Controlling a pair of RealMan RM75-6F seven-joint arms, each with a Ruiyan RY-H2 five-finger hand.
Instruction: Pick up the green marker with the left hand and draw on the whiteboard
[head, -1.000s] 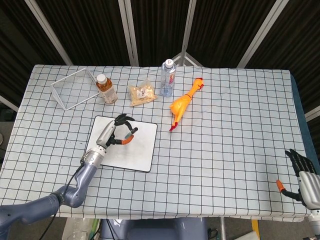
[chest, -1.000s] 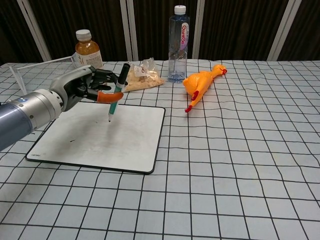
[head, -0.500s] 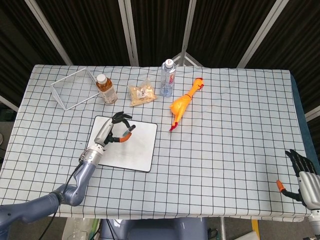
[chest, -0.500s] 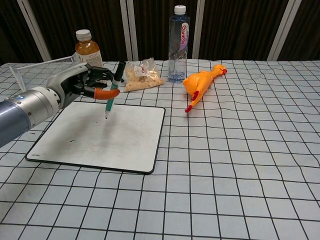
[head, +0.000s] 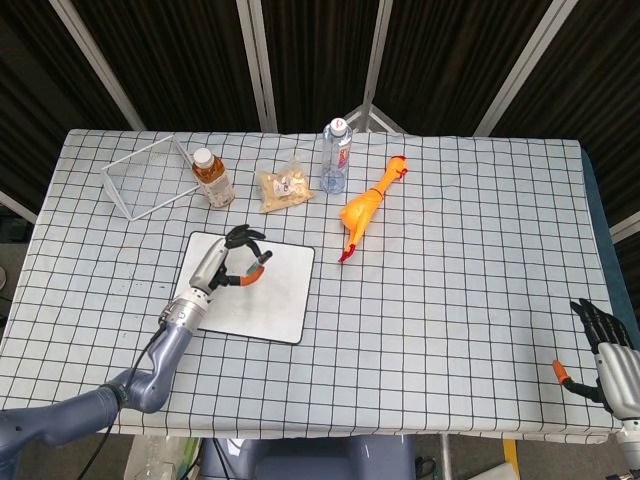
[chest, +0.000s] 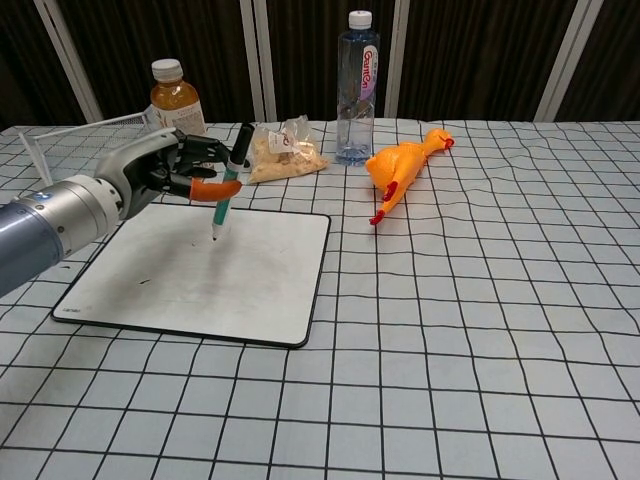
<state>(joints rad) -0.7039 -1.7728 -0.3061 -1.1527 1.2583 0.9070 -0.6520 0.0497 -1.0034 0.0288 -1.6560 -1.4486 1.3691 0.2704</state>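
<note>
The left robot hand (chest: 160, 170) grips the green marker (chest: 227, 190) near its upper half, the orange-tipped thumb pressing the barrel against the curled fingers. The marker stands nearly upright, tilted slightly, black cap end up and tip down over the far part of the whiteboard (chest: 150, 290). Whether the tip actually touches the board surface is hard to tell from the chest view; it looks either in contact or just above it. In the head view the same left robot hand (head: 232, 262) sits over the upper middle of the whiteboard (head: 285, 310), with the grey forearm running down toward the near-left corner of the bench (head: 450, 330).

The whiteboard lies flat on the checkered cloth, left of centre. A faint dark mark shows on its near-left area.

Behind the board stand an amber tea bottle (chest: 175, 98) and a clear water bottle (chest: 357, 88), with a bag of snacks (chest: 283, 150) lying between them. A rubber chicken (chest: 398, 170) lies on its side just to the right of the water bottle. A white wire basket (head: 145, 178) sits at the far left, beside the tea bottle.

The right robot hand (head: 603, 352) rests well apart at the near-right edge of the bench, fingers spread and holding nothing.
</note>
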